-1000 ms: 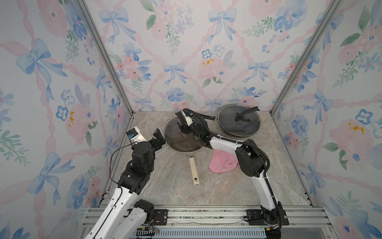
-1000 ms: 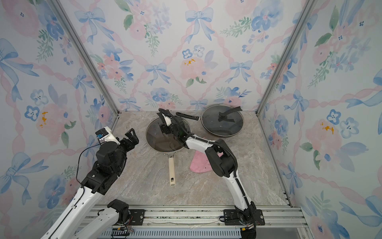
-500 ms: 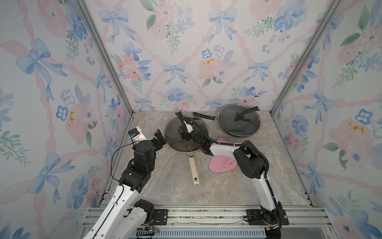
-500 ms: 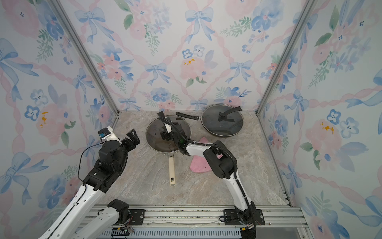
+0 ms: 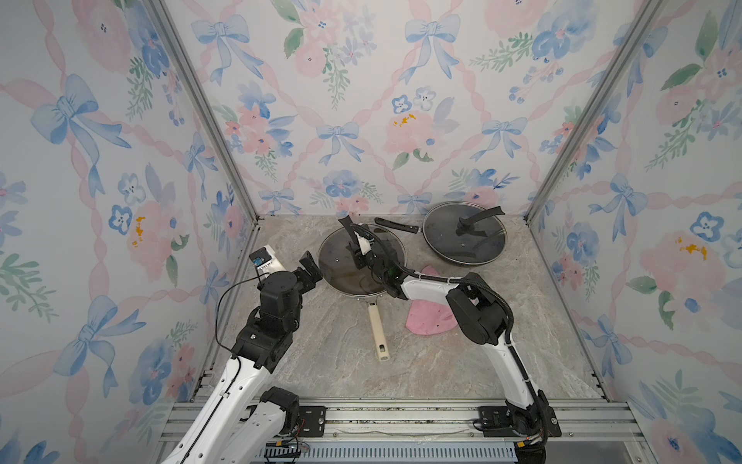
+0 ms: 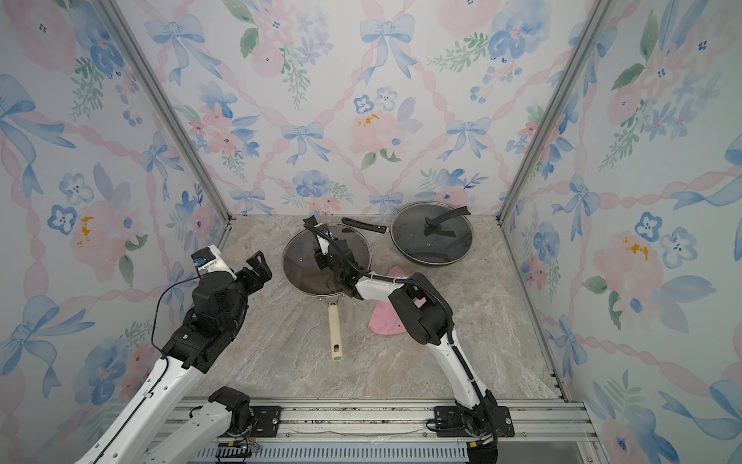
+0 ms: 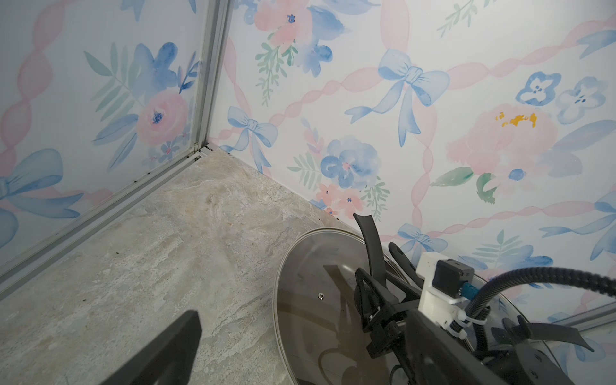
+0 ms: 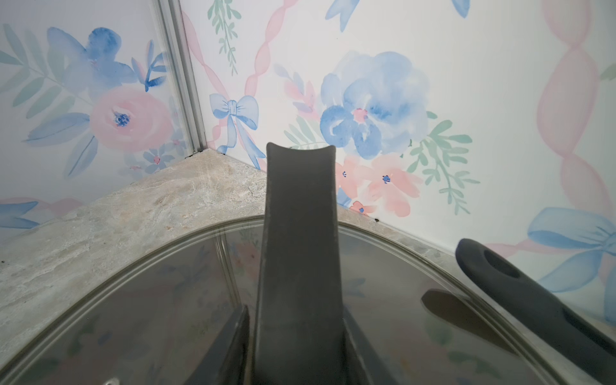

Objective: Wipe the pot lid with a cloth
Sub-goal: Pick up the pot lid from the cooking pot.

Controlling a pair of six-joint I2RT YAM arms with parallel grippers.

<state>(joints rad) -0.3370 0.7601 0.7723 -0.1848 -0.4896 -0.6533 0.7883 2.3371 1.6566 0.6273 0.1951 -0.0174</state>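
The pot lid (image 5: 339, 267) (image 6: 301, 267) is smoky glass and lies on the pan at mid-back, its black strap handle (image 5: 348, 235) standing up. My right gripper (image 5: 358, 259) (image 6: 321, 257) reaches over the lid and is closing on that handle. In the right wrist view the handle (image 8: 300, 233) fills the gap between both fingers (image 8: 240, 330), above the glass (image 8: 150, 316). The pink cloth (image 5: 425, 321) (image 6: 385, 323) lies flat on the table, partly under the right arm's elbow. My left gripper (image 5: 312, 268) (image 6: 261, 271) hovers open just left of the lid, empty; one finger (image 7: 166, 350) shows.
The pan's beige handle (image 5: 377, 325) points toward the front. A second lidded pan (image 5: 463, 241) sits at the back right, its black handle (image 5: 395, 225) stretching behind the first lid. Floral walls enclose the marble table (image 5: 321, 361) on three sides.
My right gripper has come down onto the lid's handle and its jaws are closing round it. The left arm has drifted slightly and stays open.
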